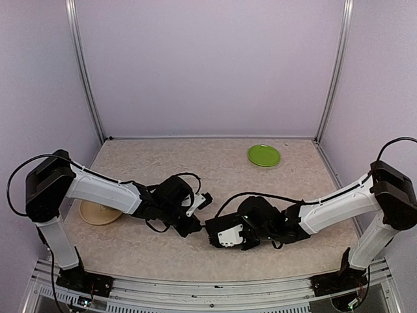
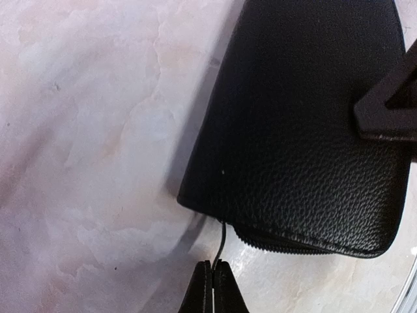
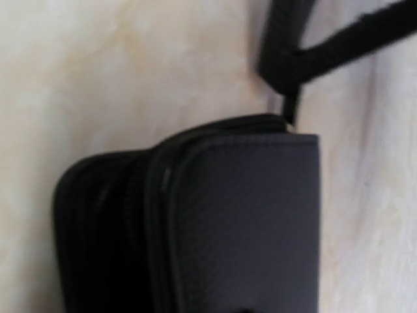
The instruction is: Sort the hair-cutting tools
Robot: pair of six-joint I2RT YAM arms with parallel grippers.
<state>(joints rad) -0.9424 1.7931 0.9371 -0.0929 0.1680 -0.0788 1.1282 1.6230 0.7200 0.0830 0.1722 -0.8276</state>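
Observation:
A black zippered case [image 2: 306, 130] lies on the table between my two grippers; it also fills the lower right wrist view [image 3: 241, 222]. My left gripper [image 2: 214, 266] is shut on the case's thin zipper pull [image 2: 222, 240] at the case's corner. It also shows in the top view [image 1: 194, 226] and at the top of the right wrist view [image 3: 287, 65]. My right gripper [image 1: 218, 233] holds the case from the other side, with one finger [image 2: 391, 104] lying on top of the case. No scissors or hair clips are in view.
A green plate [image 1: 264, 155] sits at the back right of the table. A tan round dish [image 1: 98, 213] lies at the left, partly under my left arm. Walls with metal rails close the back and sides.

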